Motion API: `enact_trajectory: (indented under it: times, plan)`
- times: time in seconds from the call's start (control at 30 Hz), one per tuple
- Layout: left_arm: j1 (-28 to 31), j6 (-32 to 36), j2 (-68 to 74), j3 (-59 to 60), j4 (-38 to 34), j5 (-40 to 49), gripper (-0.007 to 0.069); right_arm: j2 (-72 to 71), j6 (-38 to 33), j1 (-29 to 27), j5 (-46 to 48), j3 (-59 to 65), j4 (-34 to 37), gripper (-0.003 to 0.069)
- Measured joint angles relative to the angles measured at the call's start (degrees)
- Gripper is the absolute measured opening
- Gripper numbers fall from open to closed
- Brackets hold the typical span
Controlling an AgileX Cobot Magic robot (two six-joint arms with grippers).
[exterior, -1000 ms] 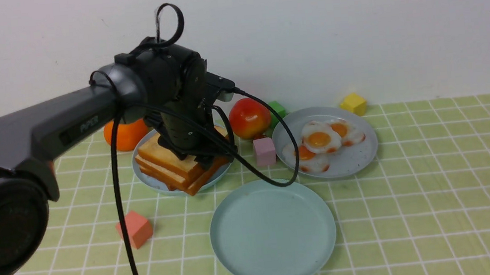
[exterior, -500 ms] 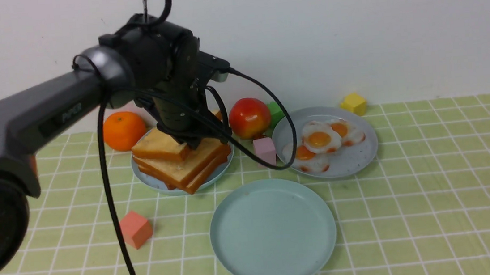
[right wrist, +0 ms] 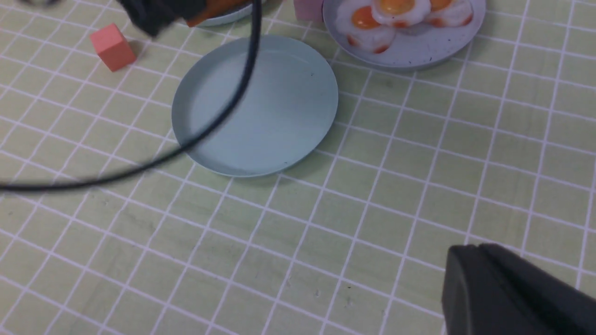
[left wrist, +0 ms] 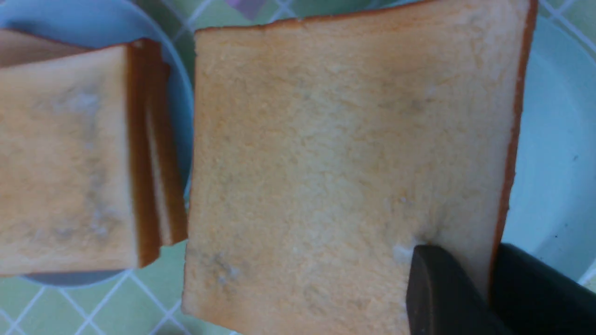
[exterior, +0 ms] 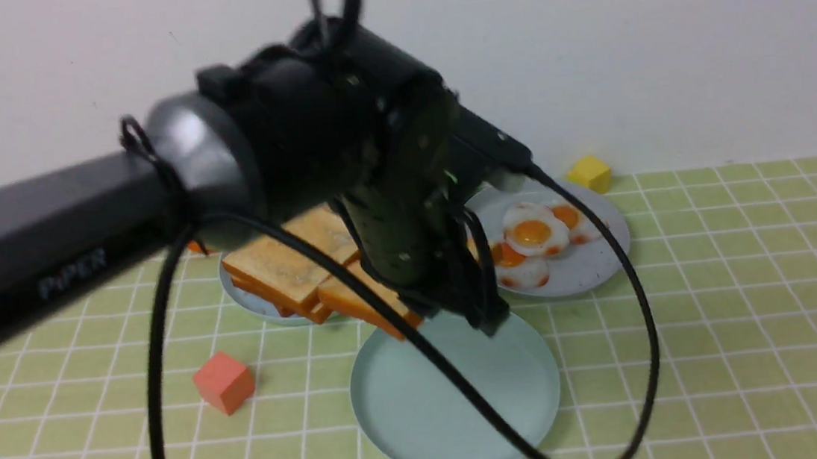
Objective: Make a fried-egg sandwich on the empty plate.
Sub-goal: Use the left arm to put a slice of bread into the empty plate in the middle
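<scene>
At the left, a red cube sits on the green checked cloth. Farther back and to its right, a stack of toast rests on a light blue plate.

Just right of the stack, the left gripper is clamped on the edge of a single slice. One finger presses its top face and the other sits below. The slice hangs tilted, apart from the stack. It spans the gap between the blue plate and the empty plate, with its right part over that plate's far-left rim. The slice is clear of the plate.

The empty plate lies near the centre with nothing on it, and the arm's black cable loops across in front of it. A pink cube stands just left of a grey plate, which lies right of the empty plate and farther back. That plate holds three eggs, and the egg lies on top of the other two. A yellow cube stands beyond, by the wall.

The right gripper hovers over bare cloth, near and right of the empty plate, its jaws pressed together with nothing between them.
</scene>
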Motion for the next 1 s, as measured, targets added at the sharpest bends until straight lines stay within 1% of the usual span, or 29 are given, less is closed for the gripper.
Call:
enact_trajectory:
  times: [0.07, 0.13, 0.23, 0.43, 0.7, 0.77, 0.8, 0.93, 1.0]
  plan:
    - [-1.6, 0.0, 1.4, 1.5, 1.2, -2.0, 0.0122, 0.0, 0.0, 0.0, -0.1, 0.0, -0.6, 0.0032]
    - [-1.9, 0.0, 2.7, 1.9, 1.6, -3.7, 0.0122, 0.0, 0.0, 0.0, -0.1, 0.0, -1.0, 0.0032]
    - [-2.0, 0.0, 4.0, 2.1, -0.1, -5.5, 0.0122, 0.0, 0.0, 0.0, -0.1, 0.0, -1.2, 0.0032]
    - [-2.0, 0.0, 5.1, 2.1, -2.6, -5.7, 0.0122, 0.0, 0.0, 0.0, -0.1, 0.0, -1.7, 0.0034]
    - [-2.0, 0.1, 7.0, 2.1, -2.1, -5.2, 0.0131, 0.0, 0.0, 0.0, -0.1, 0.0, -1.8, 0.0035]
    - [-2.0, 0.1, 7.1, 2.1, -1.5, -5.2, 0.0181, 0.0, 0.0, 0.0, -0.1, 0.0, -1.8, 0.0038]
    - [-2.0, 0.1, 7.1, 2.1, -1.5, -5.1, 0.0193, 0.0, 0.0, 0.0, -0.1, 0.0, -1.8, 0.0038]
    - [-2.0, 0.1, 7.1, 2.1, -1.2, -4.4, 0.0365, 0.0, 0.0, 0.0, -0.1, 0.0, -1.8, 0.0046]
    - [-2.0, 0.1, 7.1, 2.1, -1.4, -3.5, 0.0417, 0.0, 0.0, 0.0, -0.1, 0.0, -1.8, 0.0048]
